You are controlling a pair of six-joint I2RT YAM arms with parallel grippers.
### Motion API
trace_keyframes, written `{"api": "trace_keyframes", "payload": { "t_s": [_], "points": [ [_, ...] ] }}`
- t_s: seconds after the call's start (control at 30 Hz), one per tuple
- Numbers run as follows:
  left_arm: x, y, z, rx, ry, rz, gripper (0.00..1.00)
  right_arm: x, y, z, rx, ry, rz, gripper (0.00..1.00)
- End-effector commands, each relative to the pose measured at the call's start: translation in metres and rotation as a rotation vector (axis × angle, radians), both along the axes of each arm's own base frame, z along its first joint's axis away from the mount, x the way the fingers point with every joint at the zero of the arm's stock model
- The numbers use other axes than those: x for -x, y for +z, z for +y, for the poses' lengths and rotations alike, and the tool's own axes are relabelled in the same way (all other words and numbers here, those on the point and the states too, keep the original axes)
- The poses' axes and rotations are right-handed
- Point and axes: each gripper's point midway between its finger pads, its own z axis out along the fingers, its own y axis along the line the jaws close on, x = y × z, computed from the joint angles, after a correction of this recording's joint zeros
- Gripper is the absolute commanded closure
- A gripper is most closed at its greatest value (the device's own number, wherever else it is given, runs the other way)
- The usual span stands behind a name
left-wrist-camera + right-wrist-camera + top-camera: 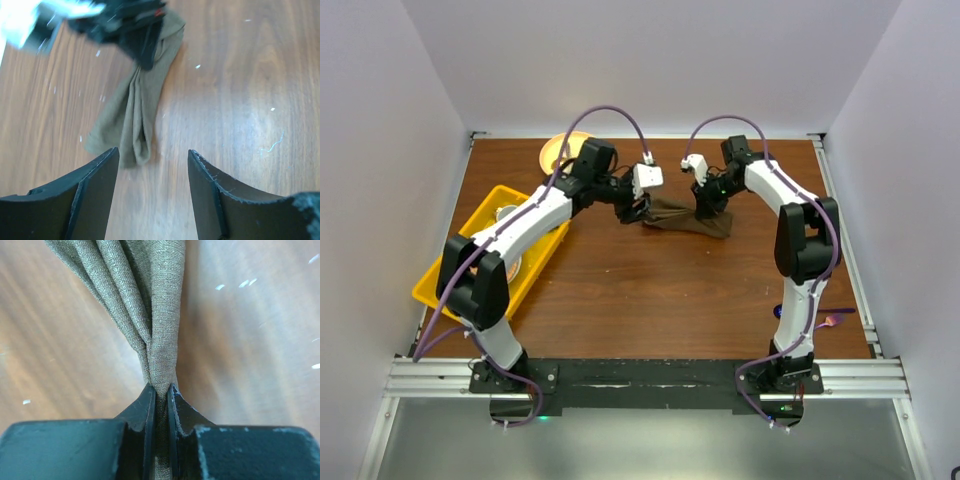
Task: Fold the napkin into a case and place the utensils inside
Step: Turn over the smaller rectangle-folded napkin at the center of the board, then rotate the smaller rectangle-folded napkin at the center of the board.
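Olive-brown napkin (682, 220) bunched up in upper middle of top view, on brown worktop (650, 290). Right gripper (160, 390) pinched tight on right end of napkin, cloth folds squeezed between jaws. Left gripper (153, 155) partly open, holding nothing, just over other end of napkin. Yellow bin (445, 280) at left edge. Yellow plate (558, 150) at upper left.

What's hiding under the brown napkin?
Only the wooden table shows around the napkin. The right fingers pinch it into a bunch, so anything beneath its folds is hidden.
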Motion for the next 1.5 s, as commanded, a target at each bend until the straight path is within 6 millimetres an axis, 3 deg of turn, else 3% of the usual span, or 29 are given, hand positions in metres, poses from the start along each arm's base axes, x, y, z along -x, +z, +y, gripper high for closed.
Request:
{"api": "trace_keyframes", "payload": {
  "t_s": [0.0, 0.03, 0.07, 0.13, 0.17, 0.23, 0.27, 0.3, 0.37, 0.43, 0.47, 0.63, 0.77, 0.8, 0.83, 0.93, 0.97, 1.03, 1.07, 1.1, 1.13, 1.17, 1.23, 1.27, 1.3, 1.37, 1.47],
  "points": [
    [-0.038, 0.006, 0.036, 0.066, 0.214, 0.11, 0.38, -0.031, 0.041, 0.014, 0.058, 0.107, -0.309, 1.0],
    [-0.042, 0.007, 0.041, 0.082, 0.255, 0.154, 0.38, -0.031, 0.05, 0.017, 0.065, 0.116, -0.354, 1.0],
    [-0.048, 0.008, 0.046, 0.092, 0.28, 0.165, 0.38, -0.021, 0.041, 0.021, 0.077, 0.132, -0.352, 1.0],
    [-0.06, 0.01, 0.06, 0.121, 0.352, 0.191, 0.38, -0.026, 0.055, 0.023, 0.102, 0.135, -0.462, 1.0],
    [-0.061, 0.008, 0.065, 0.127, 0.372, 0.204, 0.37, -0.012, 0.04, 0.027, 0.116, 0.157, -0.45, 1.0],
    [-0.065, 0.007, 0.075, 0.142, 0.413, 0.231, 0.38, -0.011, 0.043, 0.029, 0.147, 0.179, -0.537, 1.0],
    [-0.064, 0.003, 0.078, 0.141, 0.424, 0.246, 0.38, 0.006, 0.036, 0.033, 0.157, 0.21, -0.546, 1.0],
    [-0.065, 0.001, 0.081, 0.147, 0.441, 0.263, 0.38, 0.006, 0.039, 0.035, 0.163, 0.229, -0.601, 1.0],
    [-0.063, -0.004, 0.085, 0.148, 0.45, 0.292, 0.4, 0.028, 0.027, 0.039, 0.192, 0.279, -0.617, 1.0],
    [-0.06, -0.008, 0.085, 0.147, 0.456, 0.323, 0.41, 0.034, 0.025, 0.043, 0.204, 0.314, -0.667, 1.0],
    [-0.059, -0.013, 0.087, 0.142, 0.462, 0.341, 0.41, 0.047, 0.011, 0.042, 0.226, 0.342, -0.657, 1.0],
    [-0.053, -0.022, 0.087, 0.132, 0.456, 0.384, 0.43, 0.066, -0.003, 0.046, 0.266, 0.444, -0.722, 0.98],
    [-0.049, -0.028, 0.087, 0.122, 0.448, 0.401, 0.43, 0.085, -0.012, 0.048, 0.266, 0.533, -0.709, 0.76],
    [-0.048, -0.027, 0.085, 0.126, 0.435, 0.402, 0.43, 0.09, -0.013, 0.049, 0.26, 0.556, -0.694, 0.64],
    [-0.046, -0.027, 0.084, 0.127, 0.426, 0.41, 0.43, 0.093, -0.008, 0.05, 0.25, 0.565, -0.697, 0.5],
    [-0.035, -0.027, 0.078, 0.134, 0.369, 0.455, 0.49, 0.101, 0.012, 0.058, 0.19, 0.563, -0.657, 0.36],
    [-0.034, -0.026, 0.076, 0.134, 0.349, 0.47, 0.51, 0.097, 0.03, 0.065, 0.163, 0.556, -0.665, 0.35],
    [-0.022, -0.028, 0.071, 0.137, 0.302, 0.523, 0.6, 0.105, 0.041, 0.065, 0.127, 0.51, -0.575, 0.34],
    [-0.02, -0.03, 0.067, 0.133, 0.285, 0.541, 0.64, 0.095, 0.062, 0.065, 0.092, 0.474, -0.576, 0.34],
    [-0.016, -0.03, 0.063, 0.134, 0.267, 0.559, 0.68, 0.107, 0.061, 0.056, 0.081, 0.453, -0.479, 0.34],
    [-0.012, -0.035, 0.061, 0.121, 0.258, 0.587, 0.73, 0.098, 0.081, 0.052, 0.031, 0.41, -0.469, 0.34],
    [-0.006, -0.037, 0.054, 0.115, 0.237, 0.597, 0.75, 0.107, 0.076, 0.045, 0.019, 0.369, -0.366, 0.35],
    [0.002, -0.046, 0.046, 0.09, 0.212, 0.627, 0.83, 0.099, 0.087, 0.036, -0.009, 0.315, -0.306, 0.41],
    [0.008, -0.048, 0.036, 0.074, 0.189, 0.632, 0.85, 0.095, 0.086, 0.025, -0.016, 0.277, -0.262, 0.48],
    [0.01, -0.052, 0.033, 0.06, 0.186, 0.637, 0.87, 0.104, 0.069, 0.016, -0.001, 0.281, -0.149, 0.53],
    [0.016, -0.064, 0.025, 0.032, 0.181, 0.666, 0.9, 0.102, 0.065, 0.003, 0.008, 0.278, -0.086, 0.63],
    [0.018, -0.082, 0.021, 0.002, 0.198, 0.704, 0.94, 0.111, 0.041, -0.01, 0.039, 0.313, 0.017, 0.68]
  ]
}}
